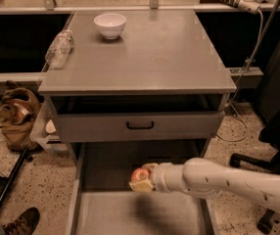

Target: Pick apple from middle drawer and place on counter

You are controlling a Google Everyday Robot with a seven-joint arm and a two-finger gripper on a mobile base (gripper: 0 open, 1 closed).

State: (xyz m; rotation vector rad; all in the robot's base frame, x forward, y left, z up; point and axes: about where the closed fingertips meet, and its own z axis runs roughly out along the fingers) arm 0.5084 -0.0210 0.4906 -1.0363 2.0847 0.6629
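The apple (140, 174), small, red with a yellowish patch, sits between the pale fingers of my gripper (143, 177), which is shut on it. The white arm reaches in from the lower right. Apple and gripper hang above the floor of the open middle drawer (105, 214), a long grey tray pulled out toward the camera; their shadow falls on the tray floor below. The grey counter (145, 53) lies above, well beyond the gripper.
A white bowl (110, 24) stands at the counter's back left. A clear plastic bottle (58, 48) lies at its left edge. A closed drawer front with a black handle (140, 126) is above the open tray. A brown bag (17, 116) and a chair base (260, 165) flank the cabinet.
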